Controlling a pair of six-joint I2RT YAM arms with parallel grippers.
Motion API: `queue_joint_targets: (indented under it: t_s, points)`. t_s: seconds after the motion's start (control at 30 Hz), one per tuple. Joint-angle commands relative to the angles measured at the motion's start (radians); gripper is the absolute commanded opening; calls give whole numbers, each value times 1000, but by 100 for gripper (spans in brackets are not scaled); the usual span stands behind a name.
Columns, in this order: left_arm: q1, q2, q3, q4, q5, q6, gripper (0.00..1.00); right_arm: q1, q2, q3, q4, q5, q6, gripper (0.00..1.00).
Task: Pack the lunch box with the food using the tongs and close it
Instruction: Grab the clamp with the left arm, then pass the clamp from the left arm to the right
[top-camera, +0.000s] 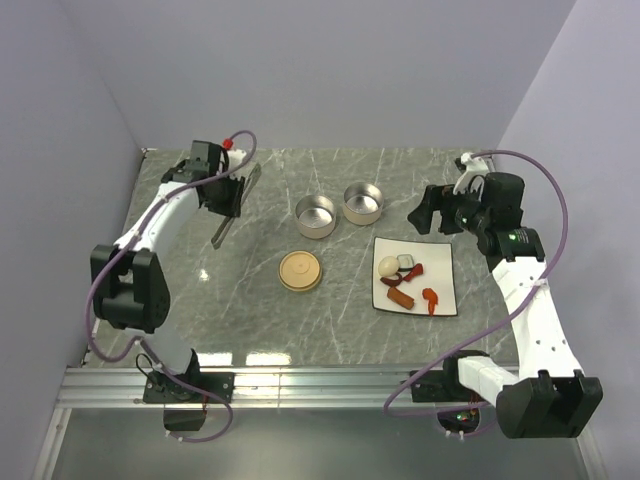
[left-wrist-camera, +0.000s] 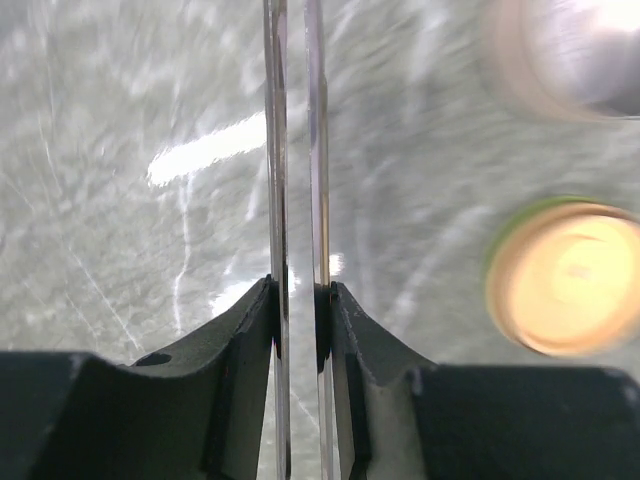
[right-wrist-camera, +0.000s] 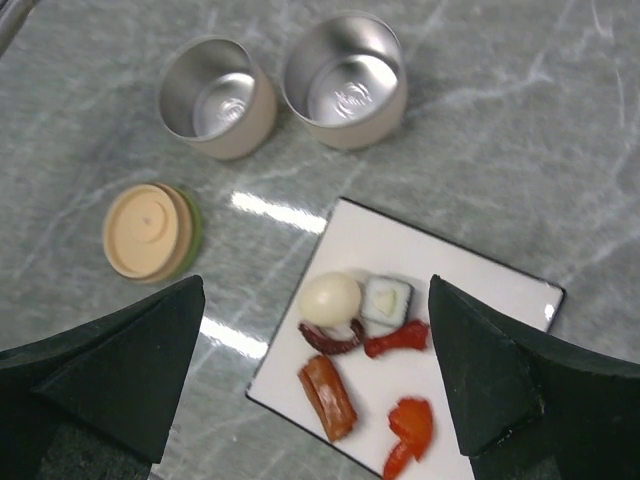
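Left wrist view: the left gripper (left-wrist-camera: 298, 295) is clamped on the tongs (left-wrist-camera: 276, 150), one finger (left-wrist-camera: 245, 330) against each thin arm. The frame edges cut off both ends of the tongs, so tips and joint are not visible. The round lid (left-wrist-camera: 565, 280) and one tin (left-wrist-camera: 570, 55) are blurred, and the tin is cropped.

Top external view: the gripper body covers the middle of the tongs. Whether they touch the table (top-camera: 200, 300) cannot be determined.

Right wrist view: the right gripper (right-wrist-camera: 312, 300) has its jaws wide apart above the white plate (right-wrist-camera: 480, 290). The plate carries the egg-like ball (right-wrist-camera: 330, 297), white-and-dark piece (right-wrist-camera: 386, 299), sausage (right-wrist-camera: 327, 397) and red bits (right-wrist-camera: 410, 425).
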Motion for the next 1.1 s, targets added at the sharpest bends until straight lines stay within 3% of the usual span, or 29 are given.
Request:
queue_joint_targets:
  t_s: [0.0,0.13,0.27,0.53,0.73,0.9,1.07]
  points:
    - [-3,-114,85,-83,170,12,32,44,-19,37,152,-109,53,100]
    - [-5,-140,165,-178,286,-14,32,127,-42,54,218,-27,-146,100]
    - [-17,-184,170,-229,414,-37,32,214,-71,65,192,55,-467,100]
    - [-152,-295,98,-237,586,-2,33,388,-185,-15,245,66,-755,99]
    - [-219,-289,121,-283,629,28,34,679,-286,-144,331,144,-1069,98]
    - [-279,-266,130,-300,619,43,35,901,-213,-175,379,289,-1252,94]
    - [-325,-264,119,-311,610,52,36,958,-99,-172,451,313,-1350,92]
